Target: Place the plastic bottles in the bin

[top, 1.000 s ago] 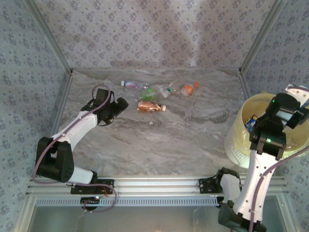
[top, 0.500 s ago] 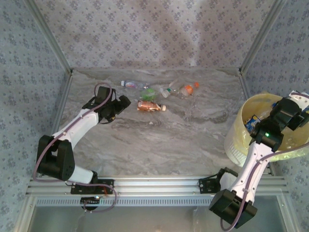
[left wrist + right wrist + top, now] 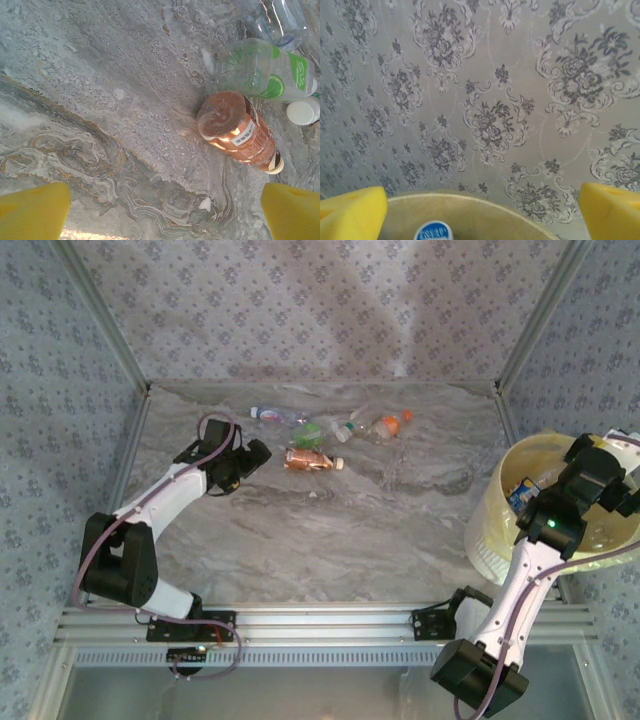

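Several plastic bottles lie at the far middle of the table: a red-brown one (image 3: 312, 460), a green-labelled one (image 3: 307, 433), a blue-and-white one (image 3: 268, 415), a clear one (image 3: 350, 427) and an orange-capped one (image 3: 388, 425). My left gripper (image 3: 252, 454) hovers open just left of them. In the left wrist view the red-brown bottle (image 3: 237, 132) and the green-labelled bottle (image 3: 265, 70) lie ahead of my open gripper (image 3: 162, 215), nothing between its fingers. My right gripper (image 3: 608, 478) hangs open and empty over the pale-yellow bin (image 3: 500, 530), which holds a blue-labelled bottle (image 3: 520, 496).
Patterned walls close in the table on three sides. The bin's rim (image 3: 470, 201) and a blue cap (image 3: 432, 232) show below the right gripper (image 3: 480, 212). A white cap (image 3: 302, 111) and a clear bottle (image 3: 280, 20) lie beyond the red-brown one. An aluminium rail (image 3: 320, 625) runs along the near edge.
The right arm has swung farther right over the bin and its base link has turned. The left gripper has edged slightly toward the bottles. The bottles on the table lie as before.
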